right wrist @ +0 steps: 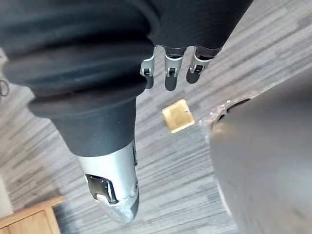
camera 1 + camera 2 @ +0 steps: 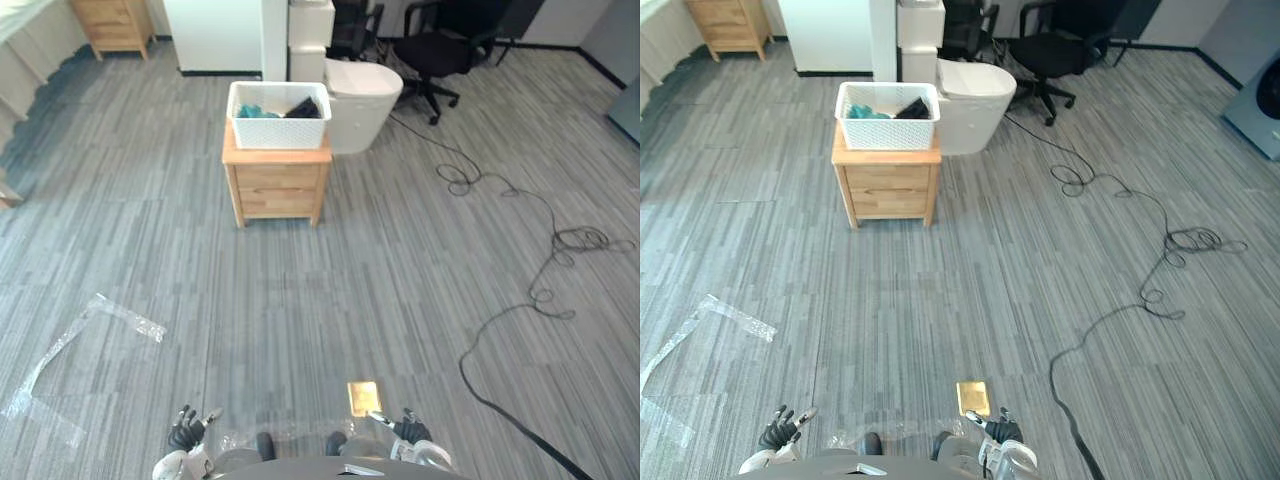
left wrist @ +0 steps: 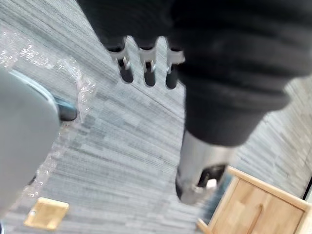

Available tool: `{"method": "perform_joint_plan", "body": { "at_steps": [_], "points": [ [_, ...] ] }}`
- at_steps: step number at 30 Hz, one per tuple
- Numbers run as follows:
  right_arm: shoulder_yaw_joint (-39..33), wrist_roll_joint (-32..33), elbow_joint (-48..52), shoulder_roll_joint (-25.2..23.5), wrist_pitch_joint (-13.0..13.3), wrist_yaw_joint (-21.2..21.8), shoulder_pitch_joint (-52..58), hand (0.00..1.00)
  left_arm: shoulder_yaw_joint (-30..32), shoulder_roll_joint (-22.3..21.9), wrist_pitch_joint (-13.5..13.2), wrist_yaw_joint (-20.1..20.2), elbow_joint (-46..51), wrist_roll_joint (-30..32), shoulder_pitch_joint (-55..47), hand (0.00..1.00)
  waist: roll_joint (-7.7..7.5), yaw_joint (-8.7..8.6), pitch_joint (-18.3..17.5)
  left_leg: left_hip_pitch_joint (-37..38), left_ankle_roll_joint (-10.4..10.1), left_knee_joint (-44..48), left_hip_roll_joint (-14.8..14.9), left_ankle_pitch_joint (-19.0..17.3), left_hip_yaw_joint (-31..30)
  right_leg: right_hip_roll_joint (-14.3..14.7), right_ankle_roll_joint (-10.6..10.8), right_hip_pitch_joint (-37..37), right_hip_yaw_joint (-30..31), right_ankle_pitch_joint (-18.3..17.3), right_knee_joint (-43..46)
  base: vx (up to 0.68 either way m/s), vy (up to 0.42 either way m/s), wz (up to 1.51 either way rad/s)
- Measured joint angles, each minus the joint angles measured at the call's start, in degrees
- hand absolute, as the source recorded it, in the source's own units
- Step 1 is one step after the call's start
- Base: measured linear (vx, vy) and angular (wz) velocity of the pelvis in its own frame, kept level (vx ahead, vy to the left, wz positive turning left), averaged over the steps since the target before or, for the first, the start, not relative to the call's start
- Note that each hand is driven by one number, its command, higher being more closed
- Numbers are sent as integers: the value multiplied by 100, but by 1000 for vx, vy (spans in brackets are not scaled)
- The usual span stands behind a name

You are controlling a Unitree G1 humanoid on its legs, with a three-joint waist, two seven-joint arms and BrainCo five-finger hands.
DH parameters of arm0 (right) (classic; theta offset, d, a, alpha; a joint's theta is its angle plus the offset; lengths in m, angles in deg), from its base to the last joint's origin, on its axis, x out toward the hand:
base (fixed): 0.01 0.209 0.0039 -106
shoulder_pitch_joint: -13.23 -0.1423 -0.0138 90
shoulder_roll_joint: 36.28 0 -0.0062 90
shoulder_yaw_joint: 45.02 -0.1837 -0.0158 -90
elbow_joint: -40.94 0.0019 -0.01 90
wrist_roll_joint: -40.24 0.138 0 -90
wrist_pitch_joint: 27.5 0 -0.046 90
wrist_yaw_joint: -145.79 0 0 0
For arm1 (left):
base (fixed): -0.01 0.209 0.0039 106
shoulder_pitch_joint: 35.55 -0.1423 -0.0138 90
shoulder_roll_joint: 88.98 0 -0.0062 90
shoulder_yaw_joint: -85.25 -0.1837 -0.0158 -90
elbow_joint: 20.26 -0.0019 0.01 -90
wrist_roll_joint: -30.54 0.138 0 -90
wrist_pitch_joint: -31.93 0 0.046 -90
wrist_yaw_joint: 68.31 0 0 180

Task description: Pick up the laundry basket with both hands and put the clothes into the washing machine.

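A white laundry basket (image 2: 279, 115) holding teal and dark clothes (image 2: 285, 108) stands on a small wooden bedside cabinet (image 2: 277, 182), far ahead of me across the grey floor. At the far right edge a grey washing machine (image 2: 1258, 108) with a dark round door is partly in view. My left hand (image 2: 185, 432) and right hand (image 2: 411, 430) hang low at the bottom of the eye views, far from the basket. In the wrist views the left hand's fingers (image 3: 148, 73) and the right hand's fingers (image 1: 168, 73) are straight and hold nothing.
A white toilet-shaped seat (image 2: 362, 98) stands right behind the cabinet, with a black office chair (image 2: 435, 48) beyond it. A wooden dresser (image 2: 112, 24) and a white unit (image 2: 215, 35) line the back. Clear plastic strips (image 2: 80, 340) and a small yellow tile (image 2: 363, 397) lie on the floor.
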Motion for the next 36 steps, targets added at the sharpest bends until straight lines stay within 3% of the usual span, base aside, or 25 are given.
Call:
{"method": "perform_joint_plan", "body": {
  "at_steps": [2, 5, 7, 9, 11, 12, 13, 15, 16, 17, 19, 21, 23, 26, 29, 30, 31, 32, 33, 35, 36],
  "points": [
    [-44, 104, 38, -16, 40, 28, 3, 0, 6, 60, 36, 2, -11, 20, 28, 0, -60, -30, 18, 157, -6, 100, 63, -178, -152, 17, -22, -378, -51, -339, 425, 225, 55, 30],
    [-295, 145, 41, -31, 50, 133, 17, 0, 77, 15, 52, 5, -45, 242, 84, 0, -50, -91, 18, 252, -76, 111, 213, -353, -323, 234, -30, -684, -146, -330, -343, 271, 17, 30],
    [-535, 225, 52, -42, 45, 199, 19, 0, 137, -3, 126, 2, -66, 376, 133, 0, -11, -118, 50, 382, -252, 217, 372, -619, -458, 502, -85, -896, -46, 153, -1561, 502, -57, 24],
    [-676, 226, 133, -30, 34, 205, 84, 0, 357, -113, 163, 4, -59, 481, 181, 0, 48, -162, 88, 669, -365, 235, 507, -851, -538, 646, -100, -919, -15, 637, -2198, 609, -128, 39],
    [-695, 227, 305, -60, 5, 205, 267, 0, 626, -195, 163, 4, -46, 566, 169, 0, 21, -164, 86, 969, -696, 324, 587, -1091, -549, 672, -285, -914, 4, 861, -2181, 543, -179, 54],
    [-712, 258, 334, -113, -18, 206, 345, 0, 781, -212, 169, 3, -17, 589, 176, 0, -44, -170, 64, 1041, -926, 673, 602, -1242, -538, 637, -671, -863, 52, 1426, -2003, 772, -294, 39],
    [-701, 295, 436, -41, -30, 209, 300, 0, 834, -316, 187, 8, 16, 596, 227, 0, 85, -180, 63, 852, -978, 1487, 824, -1288, -497, 735, -727, -825, -70, 1084, -1629, 904, -387, 35],
    [-720, 298, 588, -54, -14, 219, 272, 0, 1090, -434, 205, 14, 103, 599, 299, 0, 257, -202, 126, 167, -908, 3203, 1044, -1022, -349, 860, -834, -662, -165, 646, -1430, 585, -275, 5],
    [-730, 293, 723, -60, -18, 215, 278, 0, 1432, -611, 215, 13, 224, 597, 292, 0, 436, -186, 148, -386, -749, 4634, 1346, -223, -250, 1072, -967, -383, -157, 393, -1416, 553, -225, -36],
    [-701, 267, 737, -75, -20, 207, 248, 0, 1606, -676, 224, 16, 233, 595, 288, 0, 488, -85, 138, -719, -722, 5558, 1620, 146, -134, 1237, -1076, -141, -31, 246, -1449, 818, -316, -70],
    [-674, 247, 724, -130, -17, 198, 202, 0, 1682, -650, 264, 8, 422, 581, 284, 0, 406, 47, 195, -1363, -755, 7077, 1964, 192, 105, 1415, -1219, 710, 217, 74, -1747, 638, -215, -70],
    [-663, 92, 710, -224, -28, 192, 178, 0, 1619, -568, 256, 9, 566, 547, 283, 0, 249, 96, 212, -1825, -724, 7292, 2014, -2, 305, 1341, -1206, 1337, 365, 67, -2183, 485, -144, -33],
    [-597, 83, 710, -273, -28, 187, 181, 0, 1533, -525, 241, 10, 648, 546, 287, 0, 146, 128, 192, -2311, -708, 6864, 2008, -176, 497, 1244, -1045, 1817, 420, -5, -2618, 549, -98, -15],
    [-530, 4, 691, -240, -46, 180, 119, 0, 1180, -474, 208, 8, 641, 546, 284, 0, 198, 182, 173, -2696, -731, 4721, 1732, -469, 856, 1088, -773, 2427, 437, -166, -3003, 469, 48, 1],
    [-435, -112, 674, -225, -23, 186, 130, 0, 1107, -489, 195, 12, 612, 546, 161, 0, 214, 295, 150, -2595, -866, 1481, 1102, 96, 564, 866, -406, 2827, 621, -408, -3150, 446, 178, -29],
    [-413, -116, 656, -224, -16, 186, 109, 0, 1085, -490, 194, 15, 606, 537, 139, 0, 229, 324, 139, -2611, -868, 1276, 1093, 116, 453, 863, -384, 2862, 705, -487, -3171, 433, 265, -85],
    [-300, -123, 643, -226, -9, 189, 128, 0, 1099, -460, 147, 21, 590, 425, -4, 0, 257, 412, 110, -2705, -800, 1318, 1108, 275, 310, 842, -383, 2987, 908, -782, -3161, 351, 250, -69],
    [-284, -126, 575, -234, -13, 191, 136, 0, 1116, -428, 147, 25, 556, 406, 5, 0, 214, 413, 61, -2750, -773, 1472, 1025, 657, 258, 749, -317, 3043, 953, -914, -3127, 476, 341, -50],
    [-285, -133, 430, -323, -29, 196, 211, 0, 1123, -308, 150, 30, 435, 378, 2, 0, -14, 366, -101, -2794, -668, 1632, 862, 834, 266, 544, -324, 2962, 1070, -976, -2821, 495, 339, -21],
    [-366, -140, 422, -397, -13, 203, 290, 0, 1146, -240, 149, 33, 396, 368, 4, 0, -193, 384, -214, -2650, -469, 1715, 708, 810, 470, 289, -262, 2352, 1320, -925, -1438, 555, 369, -25],
    [-465, -143, 419, -437, -13, 206, 285, 0, 1116, -135, 159, 37, 335, 366, 32, 0, -339, 344, -199, -2420, -290, 1774, 534, 569, 594, 81, -13, 1811, 1421, -630, -114, 595, 382, -17]
  ]
}}
